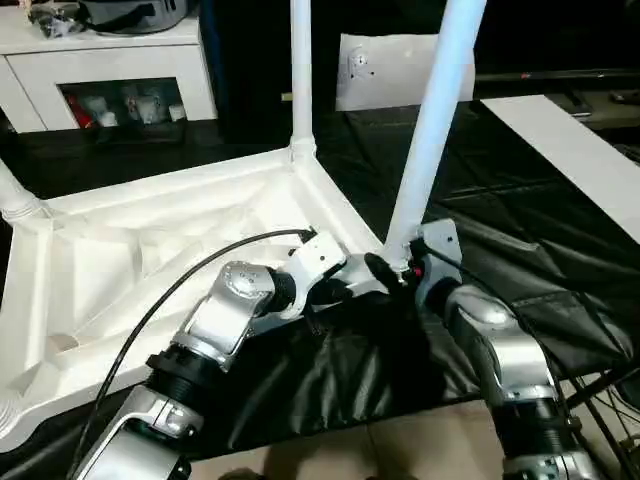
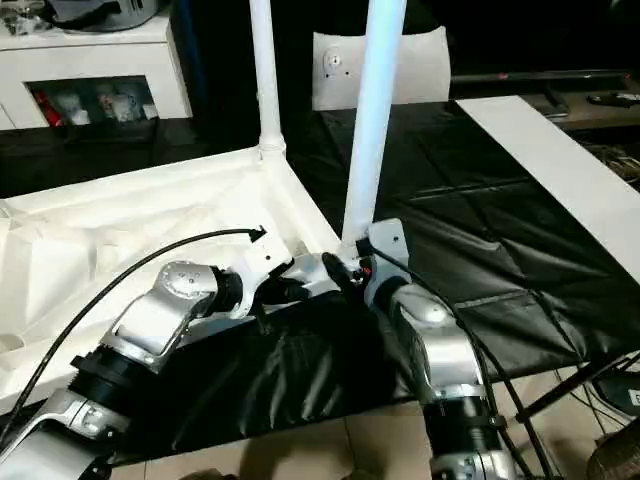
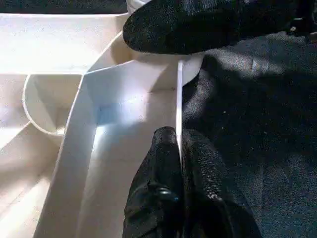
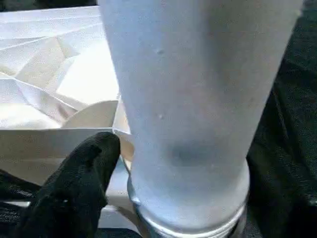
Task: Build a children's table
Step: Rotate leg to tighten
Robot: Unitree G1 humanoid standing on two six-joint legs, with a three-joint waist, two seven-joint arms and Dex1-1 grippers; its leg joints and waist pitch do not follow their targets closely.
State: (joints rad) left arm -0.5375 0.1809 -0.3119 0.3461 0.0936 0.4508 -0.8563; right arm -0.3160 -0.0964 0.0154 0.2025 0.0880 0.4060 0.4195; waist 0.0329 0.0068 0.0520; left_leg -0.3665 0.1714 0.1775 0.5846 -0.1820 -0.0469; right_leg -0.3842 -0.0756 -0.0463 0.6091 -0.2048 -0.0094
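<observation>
Left hand (image 3: 181,148): pinching the rim of the white ribbed plastic tabletop (image 1: 150,240), frame centre.
Right hand (image 1: 405,268): at the base of the white tapered tube leg (image 1: 430,130); grip state unclear.

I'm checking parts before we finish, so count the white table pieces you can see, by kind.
Tabletop: 1
Legs rising at its corners: 3
Total: 4

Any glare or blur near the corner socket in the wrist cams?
Left wrist view: bright glare on the tabletop rim, fingers dark but sharp. Right wrist view: leg soft and bluish from closeness, with a faint shadow patch low down.
</observation>
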